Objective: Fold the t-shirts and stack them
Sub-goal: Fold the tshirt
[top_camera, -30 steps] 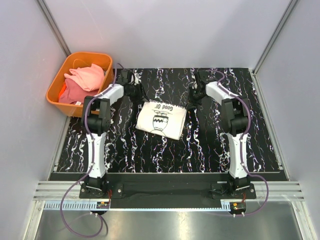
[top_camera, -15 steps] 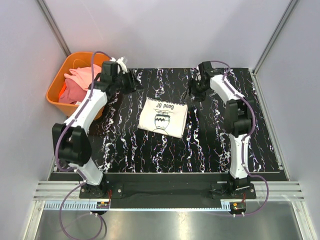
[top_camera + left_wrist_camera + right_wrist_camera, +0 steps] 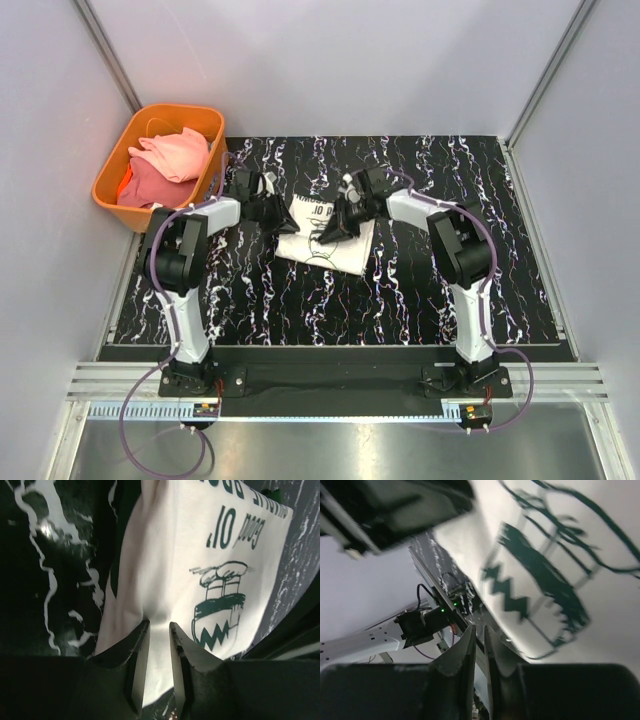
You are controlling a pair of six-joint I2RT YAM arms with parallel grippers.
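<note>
1. Plain grey walls (image 3: 350,70) close in a black tabletop (image 3: 400,290) veined with white. An orange plastic basket (image 3: 170,109) sits off its far-left corner, holding the loose pink and coral t-shirts (image 3: 170,155).
2. The cream t-shirt (image 3: 325,250), soft cloth folded into a compact rectangle with a dark cartoon print and lettering, lies flat at mid-tabletop. It is slightly wider left to right than far to near, a little skewed to the tabletop edges, with the lettering toward the far side.
3. My left claw (image 3: 280,213) sits at the cream t-shirt's far-left edge, pointing right across it. In the left wrist view its fingers stand a narrow gap apart with cream cloth right at the tips. I cannot tell whether a fold is pinched.
4. My right claw (image 3: 332,228) is low over the far-right part of the print, pointing near-left. Its fingers are only a thin slit apart, and I cannot tell whether any cloth is caught.
5. What matters next, I judge: only the left part of the cream t-shirt lies between the two claws along its wider axis. Each arm is nearest its own side edge, so a two-handed lift or fold should start from those edges.
</note>
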